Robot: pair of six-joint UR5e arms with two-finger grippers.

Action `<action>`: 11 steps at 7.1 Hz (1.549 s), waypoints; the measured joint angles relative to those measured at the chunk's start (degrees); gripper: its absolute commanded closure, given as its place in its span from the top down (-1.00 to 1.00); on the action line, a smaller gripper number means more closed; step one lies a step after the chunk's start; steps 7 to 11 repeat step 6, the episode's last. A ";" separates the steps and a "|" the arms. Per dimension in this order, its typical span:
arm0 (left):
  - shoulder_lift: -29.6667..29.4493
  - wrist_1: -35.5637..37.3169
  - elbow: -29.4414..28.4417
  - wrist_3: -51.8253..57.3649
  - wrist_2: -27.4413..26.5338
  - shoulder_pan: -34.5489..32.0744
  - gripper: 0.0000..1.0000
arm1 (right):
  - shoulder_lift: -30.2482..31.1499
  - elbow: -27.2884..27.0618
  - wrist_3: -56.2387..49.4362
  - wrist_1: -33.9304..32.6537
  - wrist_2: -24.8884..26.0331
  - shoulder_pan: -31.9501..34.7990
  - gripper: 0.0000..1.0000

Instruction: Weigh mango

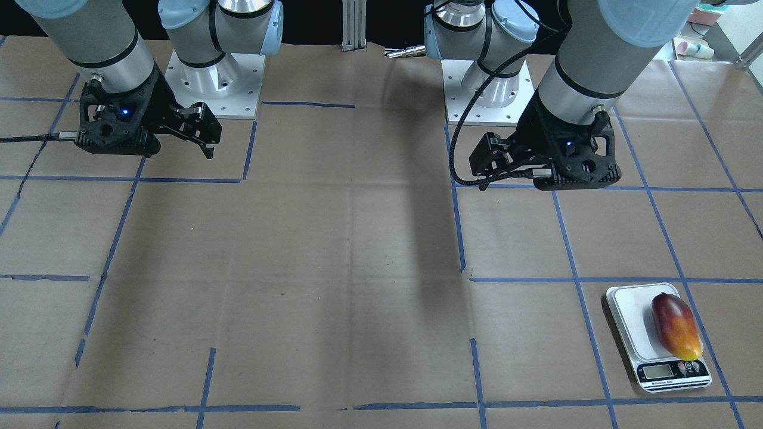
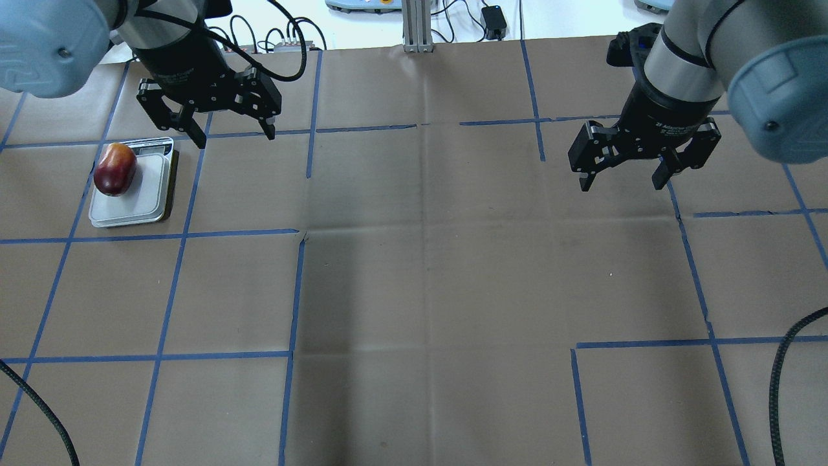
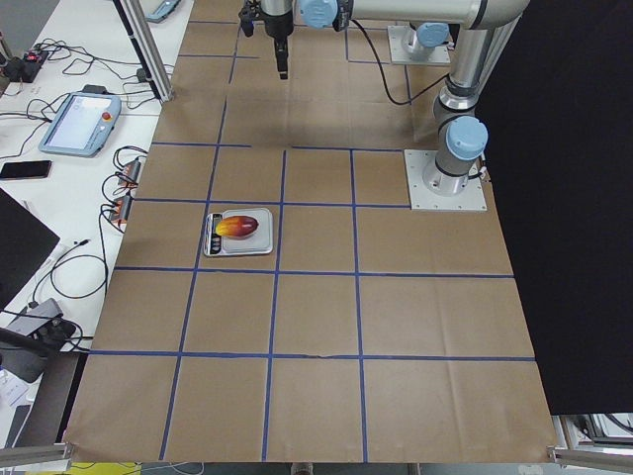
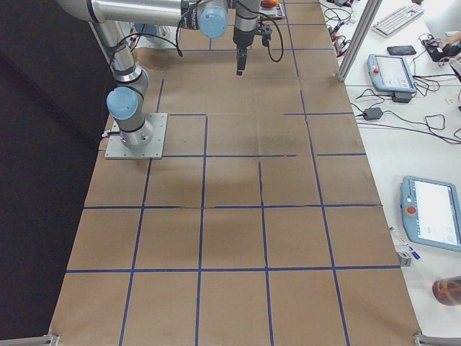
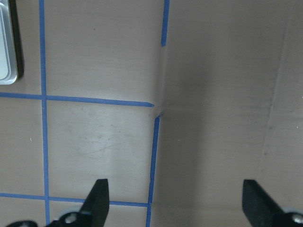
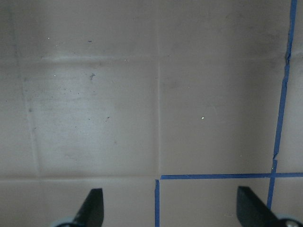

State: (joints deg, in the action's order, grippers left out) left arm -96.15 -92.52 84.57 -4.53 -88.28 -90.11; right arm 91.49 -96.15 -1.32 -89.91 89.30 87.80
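The mango [image 1: 675,326], dark red shading to orange-yellow, lies on the white platform of the digital scale [image 1: 629,310]. It also shows in the overhead view [image 2: 115,169] on the scale [image 2: 147,194], and in the exterior left view [image 3: 237,227]. My left gripper [image 2: 236,136] is open and empty. It hovers above the table just beyond and to the right of the scale. Its wrist view shows only the scale's edge [image 5: 7,47] at the top left, outside the open fingers. My right gripper [image 2: 621,184] is open and empty, far across the table.
Brown paper with a blue tape grid [image 2: 297,291] covers the table. The two arm base plates [image 1: 214,83] [image 1: 489,95] are at the robot's side. A black cable [image 2: 786,362] hangs at the near right. Teach pendants [image 4: 432,213] lie on side benches.
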 measured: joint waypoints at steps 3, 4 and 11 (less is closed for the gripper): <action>2.80 0.18 3.14 0.13 -0.89 0.75 1.00 | 0.01 0.00 0.00 0.00 0.00 0.00 1.00; 2.93 0.14 3.08 0.13 -1.03 0.84 1.00 | 0.01 0.00 0.00 0.00 0.00 0.00 1.00; 2.97 0.07 3.11 0.13 -1.10 0.89 1.00 | -0.01 0.00 0.00 0.00 0.00 0.00 1.00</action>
